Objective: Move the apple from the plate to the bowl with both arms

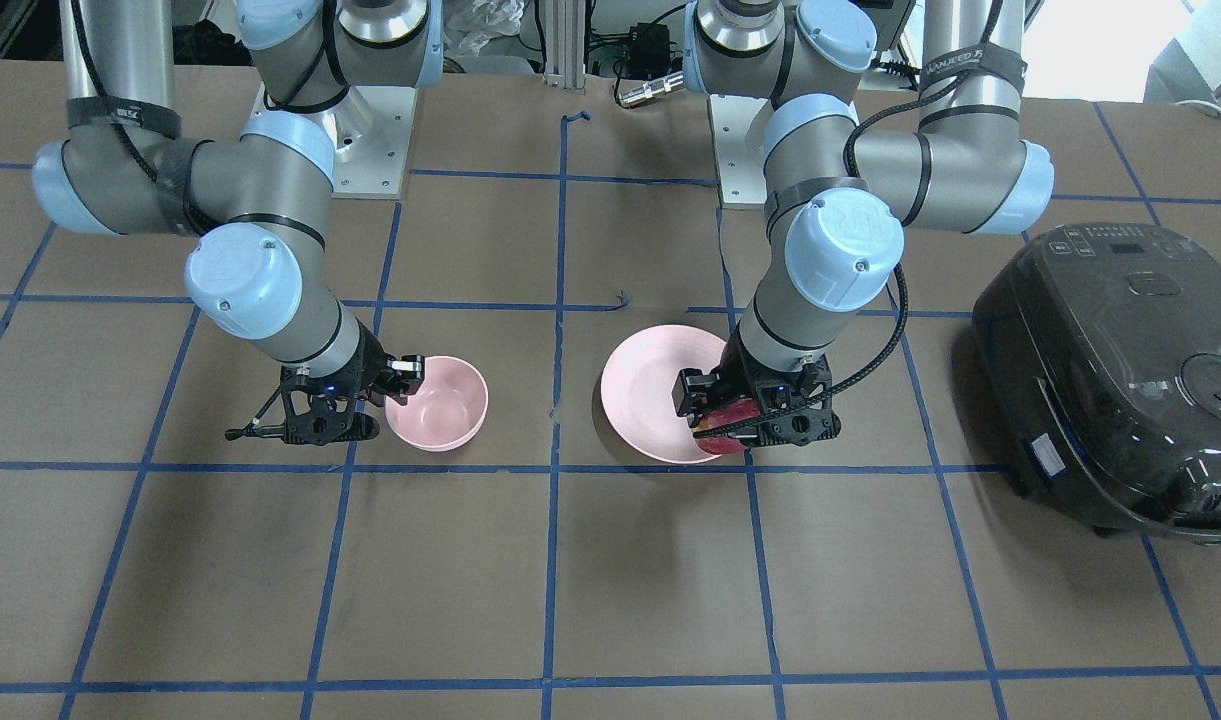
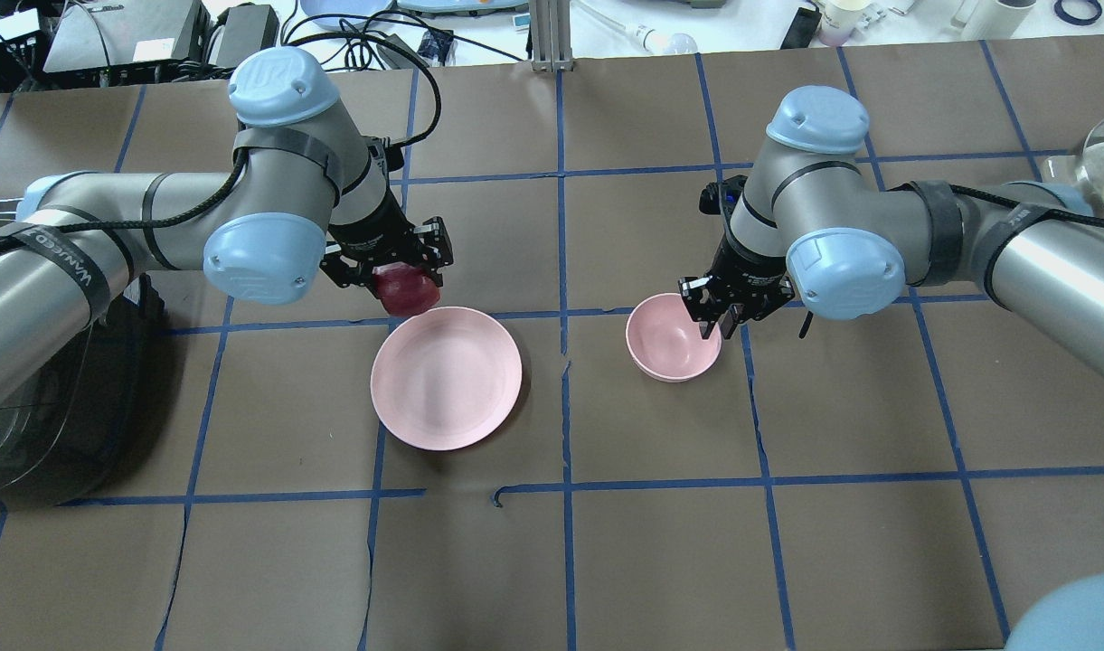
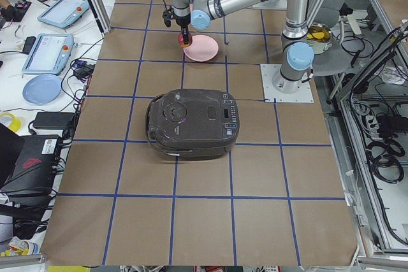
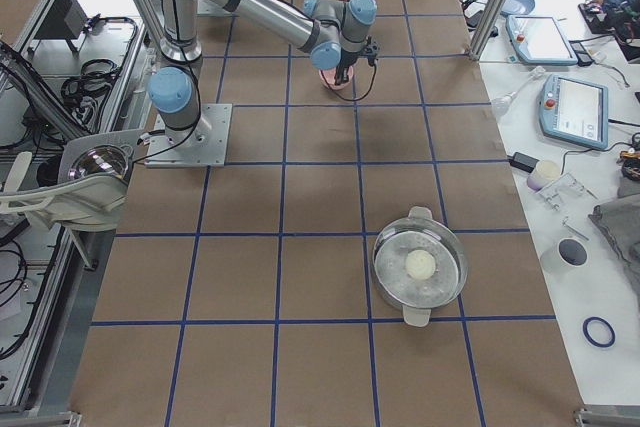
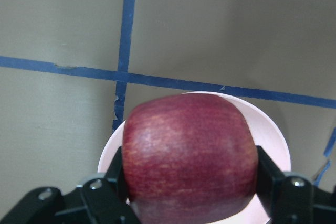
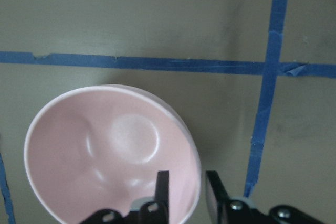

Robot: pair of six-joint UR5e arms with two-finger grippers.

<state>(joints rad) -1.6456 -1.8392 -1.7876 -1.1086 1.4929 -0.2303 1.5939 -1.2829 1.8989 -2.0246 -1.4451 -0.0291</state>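
Observation:
My left gripper [image 2: 398, 271] is shut on the dark red apple [image 2: 409, 289] and holds it raised over the far-left rim of the pale pink plate [image 2: 447, 377]. In the left wrist view the apple [image 5: 190, 161] fills the space between the jaws, with the plate [image 5: 275, 137] below it. In the front view the apple [image 1: 725, 428] sits at the plate's [image 1: 650, 400] near-right edge. My right gripper [image 2: 720, 318] is slightly open at the rim of the small pink bowl [image 2: 671, 339]; in the right wrist view one finger [image 6: 163, 186] is inside the bowl [image 6: 110, 150] and one is outside it.
A black rice cooker [image 1: 1120, 380] stands beyond the left arm, at the overhead view's left edge [image 2: 27, 407]. A metal pot holding a pale ball [image 4: 420, 267] stands far out on my right. Blue tape lines grid the brown table.

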